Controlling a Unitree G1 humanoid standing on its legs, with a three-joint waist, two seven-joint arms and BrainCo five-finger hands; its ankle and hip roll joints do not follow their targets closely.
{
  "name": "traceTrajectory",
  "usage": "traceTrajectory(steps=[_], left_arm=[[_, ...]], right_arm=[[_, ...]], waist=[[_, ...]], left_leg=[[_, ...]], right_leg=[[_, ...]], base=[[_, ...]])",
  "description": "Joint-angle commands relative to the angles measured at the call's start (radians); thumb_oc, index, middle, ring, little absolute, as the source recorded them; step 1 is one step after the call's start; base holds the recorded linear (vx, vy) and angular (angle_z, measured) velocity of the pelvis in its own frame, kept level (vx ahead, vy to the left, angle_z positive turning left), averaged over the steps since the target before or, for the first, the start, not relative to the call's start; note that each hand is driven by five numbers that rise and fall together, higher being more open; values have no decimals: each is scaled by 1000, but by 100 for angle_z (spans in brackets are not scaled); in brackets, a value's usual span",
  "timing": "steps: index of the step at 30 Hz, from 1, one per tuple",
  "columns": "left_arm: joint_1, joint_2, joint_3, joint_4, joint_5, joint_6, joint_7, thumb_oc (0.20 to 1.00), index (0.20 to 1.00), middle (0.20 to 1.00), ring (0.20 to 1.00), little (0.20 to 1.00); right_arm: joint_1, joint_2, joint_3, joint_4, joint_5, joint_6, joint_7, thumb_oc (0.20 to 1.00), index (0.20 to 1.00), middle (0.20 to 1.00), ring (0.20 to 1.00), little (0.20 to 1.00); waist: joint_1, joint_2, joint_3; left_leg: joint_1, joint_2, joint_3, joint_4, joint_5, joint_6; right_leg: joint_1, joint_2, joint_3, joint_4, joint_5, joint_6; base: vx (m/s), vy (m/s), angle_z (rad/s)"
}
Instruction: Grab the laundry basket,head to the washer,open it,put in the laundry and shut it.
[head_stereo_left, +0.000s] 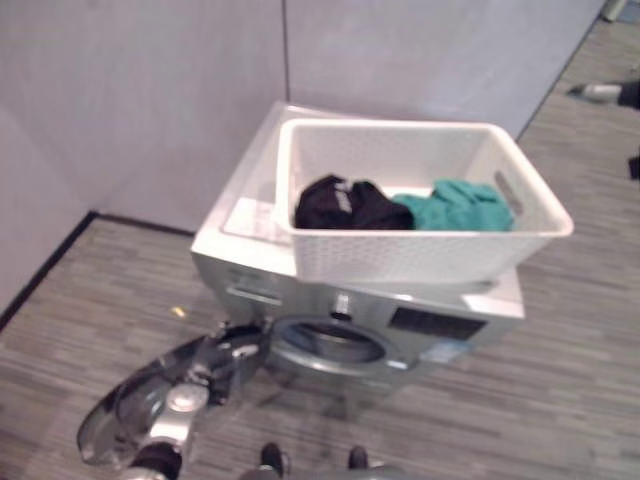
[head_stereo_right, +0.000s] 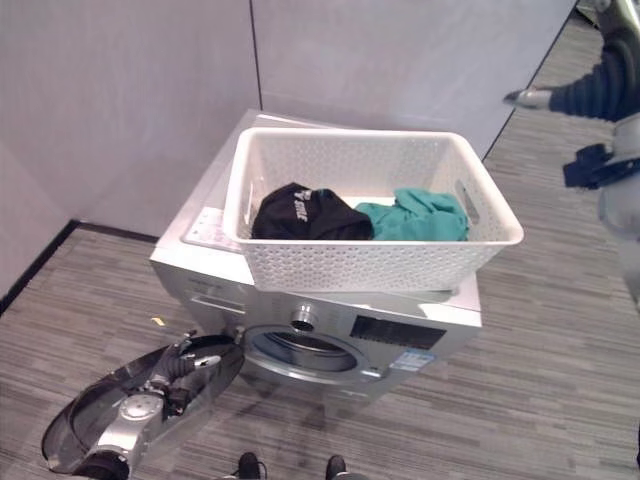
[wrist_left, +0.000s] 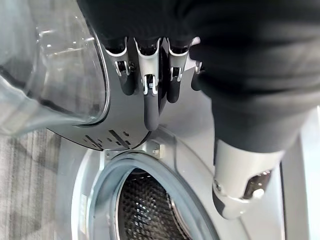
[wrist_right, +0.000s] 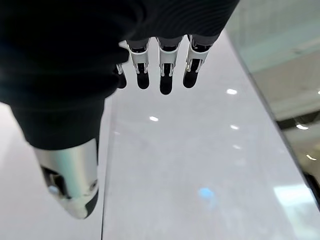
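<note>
Laundry basket (head_stereo_right: 370, 262) atop washer (head_stereo_right: 420, 335), laundry (head_stereo_right: 360, 215) inside.

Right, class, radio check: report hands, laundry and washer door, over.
Left hand open at the swung-open door. Right hand open, empty. Clothes in basket atop washer. Drum mouth unobstructed.

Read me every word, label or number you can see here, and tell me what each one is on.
black garment in the laundry basket: white print, too blurred to read.
dark display panel on the washer front: no legible characters.
pale sticker below that panel: too small to read.
washer door rim: short dark marks, not legible.
Nothing here can be quoted as it reads.
</note>
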Motion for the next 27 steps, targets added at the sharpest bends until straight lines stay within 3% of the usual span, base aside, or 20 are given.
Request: traceTrajectory(steps=[1,7,12,18,20,27], left_arm=[[16,79,10,50,-41,14,-22,1000,1000,1000,1000,1000],[37,74,8,62,-49,18,-55,1000,1000,1000,1000,1000],[55,80,-3,85,-64,17,-85,1000,1000,1000,1000,1000],[55,85,-9,114,-66,13,-98,1000,1000,1000,1000,1000],[59,88,-9,113,-69,9,-109,1000,1000,1000,1000,1000],[55,86,-10,132,-79,4,-116,1000,1000,1000,1000,1000]], right_arm=[[-32,-21,25,-14,110,11,98,1000,1000,1000,1000,1000],[-143,-95,160,35,235,17,214,1000,1000,1000,1000,1000],[-320,-137,390,105,387,17,321,1000,1000,1000,1000,1000],[-509,-159,652,177,407,28,398,1000,1000,1000,1000,1000],[-573,-179,799,192,406,30,459,1000,1000,1000,1000,1000],[-615,-178,916,215,388,28,511,1000,1000,1000,1000,1000]], waist=[[28,-41,-47],[24,-60,-55],[31,-91,-63],[33,-106,-66],[34,-113,-64],[39,-125,-55]], left_leg=[[2,48,16,91,-105,-1],[9,43,16,71,-103,1],[21,40,22,50,-100,-2],[27,40,22,37,-96,-5],[23,39,17,27,-90,-8],[20,35,9,13,-86,-9]], right_leg=[[-45,-45,-19,112,-45,79],[-50,-41,-24,111,-37,83],[-50,-35,-25,102,-29,89],[-49,-33,-33,96,-22,92],[-55,-31,-40,94,-21,94],[-61,-32,-51,93,-19,98]], base=[[22,27,8],[29,31,1],[29,15,-5],[3,3,1],[9,16,11],[-1,4,3]])
